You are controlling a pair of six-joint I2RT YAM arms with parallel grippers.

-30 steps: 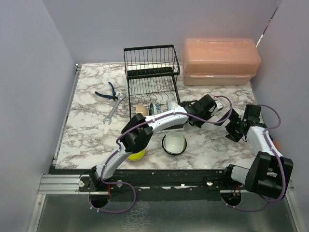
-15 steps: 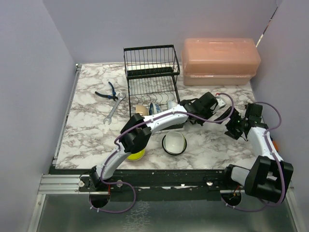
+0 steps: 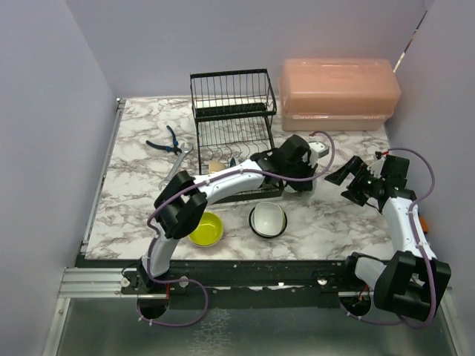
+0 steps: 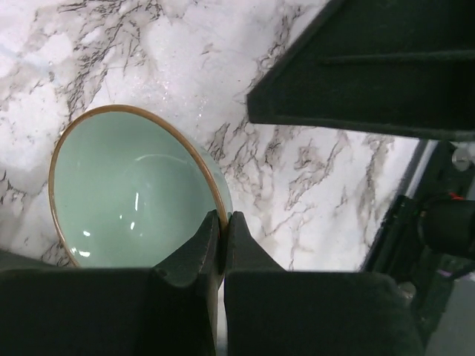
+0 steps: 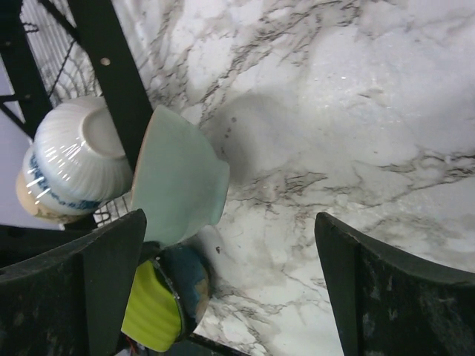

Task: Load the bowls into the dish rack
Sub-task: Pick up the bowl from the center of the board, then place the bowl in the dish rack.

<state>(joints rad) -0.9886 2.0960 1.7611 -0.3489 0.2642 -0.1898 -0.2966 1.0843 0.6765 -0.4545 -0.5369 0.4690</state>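
Observation:
My left gripper (image 3: 310,163) is shut on the rim of a pale teal bowl (image 4: 133,189) with a brown edge. It holds the bowl tilted just right of the black wire dish rack (image 3: 231,119); the bowl also shows in the right wrist view (image 5: 178,174). My right gripper (image 3: 347,178) is open and empty, right of that bowl. A yellow-green bowl (image 3: 205,228) and a white bowl with a dark outside (image 3: 268,219) sit on the table in front. A blue-patterned white bowl (image 5: 74,159) and a beige bowl (image 3: 215,165) stand in the rack's lower tier.
A pink translucent lidded box (image 3: 338,93) stands at the back right, beside the rack. Blue-handled pliers (image 3: 165,141) and a wrench (image 3: 174,167) lie left of the rack. My left arm (image 3: 223,185) stretches across the rack's front.
My left gripper rose with the teal bowl, and its elbow swung left, uncovering the yellow-green bowl. My right gripper lifted slightly and shifted toward the back of the table.

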